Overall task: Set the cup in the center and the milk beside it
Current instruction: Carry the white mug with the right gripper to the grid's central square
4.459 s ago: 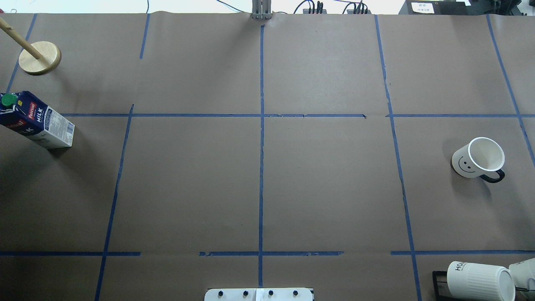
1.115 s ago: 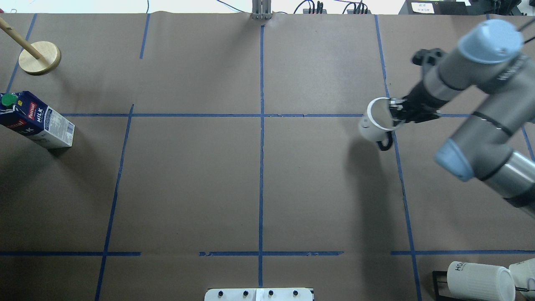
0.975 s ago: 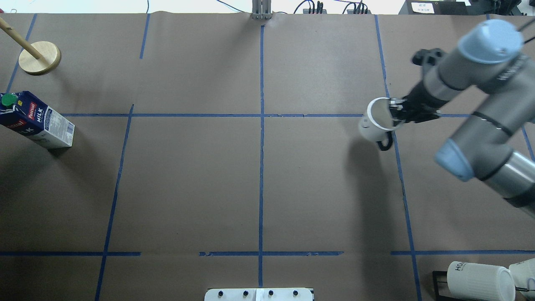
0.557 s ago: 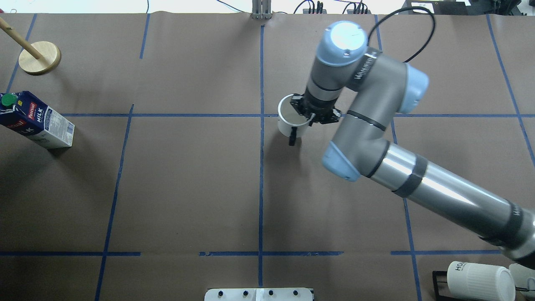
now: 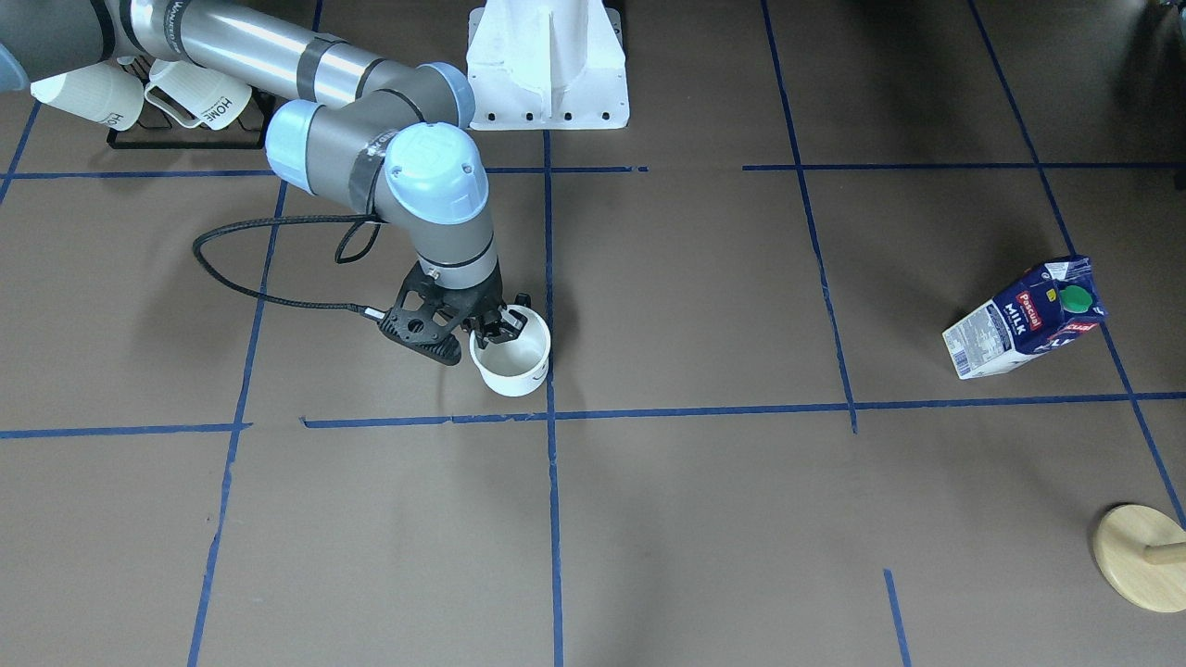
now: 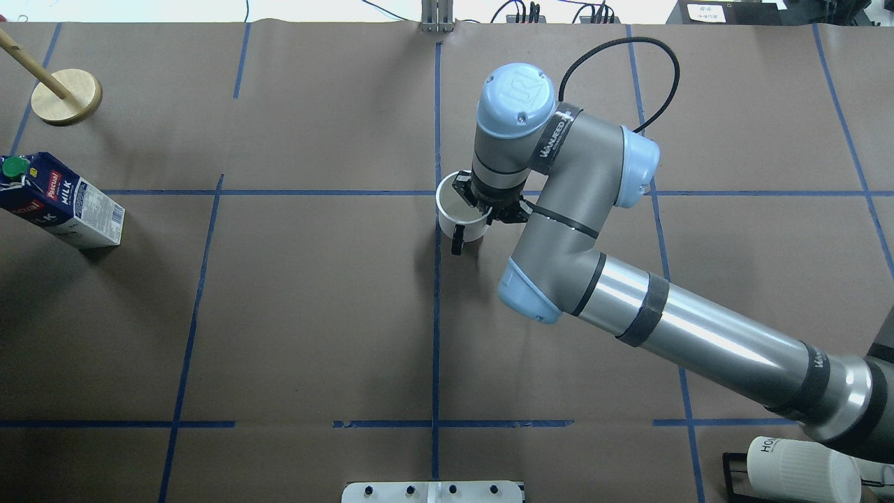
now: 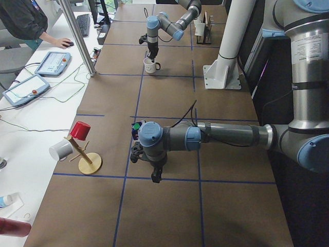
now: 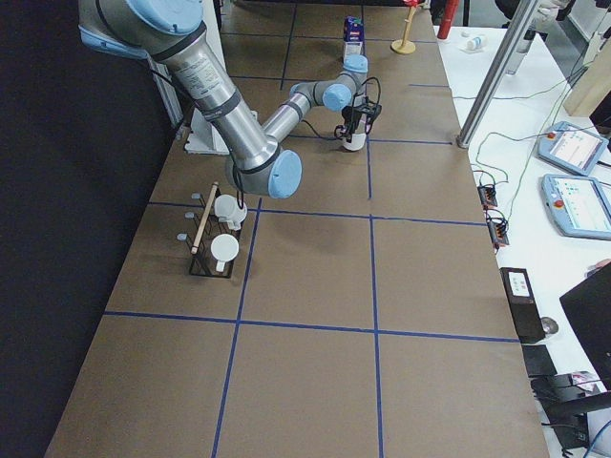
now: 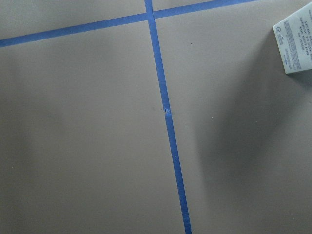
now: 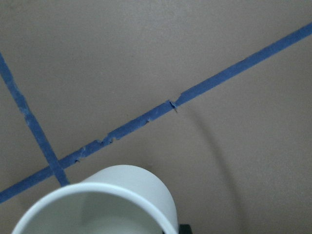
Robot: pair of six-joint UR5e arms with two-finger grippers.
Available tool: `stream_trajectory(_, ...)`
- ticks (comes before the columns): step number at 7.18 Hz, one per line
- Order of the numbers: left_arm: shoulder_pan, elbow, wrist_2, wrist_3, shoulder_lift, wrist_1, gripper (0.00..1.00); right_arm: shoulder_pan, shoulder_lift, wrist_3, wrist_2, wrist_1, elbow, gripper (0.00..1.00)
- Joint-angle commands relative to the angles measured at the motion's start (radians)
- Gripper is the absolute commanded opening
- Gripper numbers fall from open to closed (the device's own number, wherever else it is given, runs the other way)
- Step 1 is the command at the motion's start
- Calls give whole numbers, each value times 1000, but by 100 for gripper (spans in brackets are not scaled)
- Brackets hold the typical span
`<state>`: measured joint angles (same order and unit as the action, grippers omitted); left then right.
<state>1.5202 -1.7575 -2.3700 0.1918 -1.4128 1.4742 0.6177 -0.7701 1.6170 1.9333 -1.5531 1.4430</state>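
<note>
Brown table [image 6: 314,314], blue tape grid [image 6: 436,314], milk [image 6: 70,206], wooden stand [image 6: 77,101], mug rack [image 5: 185,145]

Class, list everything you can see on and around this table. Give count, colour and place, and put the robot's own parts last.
cup: one, white with a dark handle, beside the middle tape crossing.
milk: one, dark blue and white with a green cap, at the table's left end.
ribbed mugs: two, white, on a black rack by the robot's right.
wooden stand: one, pale, far left corner, holding a red cup and a white cup.
tape lines: several, blue, across the brown table.
right gripper: black, shut on the cup's rim.
left gripper: black, near the milk, state unclear.
</note>
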Motion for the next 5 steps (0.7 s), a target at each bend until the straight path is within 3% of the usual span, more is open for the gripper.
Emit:
stream_trajectory(1,0,3,0,0,0,-2,100,-24,2,27,-22,2,-1,14)
stream_trajectory(2,0,4,0,0,0,-3,100,-26,-3,26,-23,20,-9,47)
stream_trajectory(3,0,4,0,0,0,-3,100,-26,0,24,-22,27,-9,99)
stream_trajectory(5,-2,-2,3,3,0,3,100,5,-5,-12,-1,18,35,100)
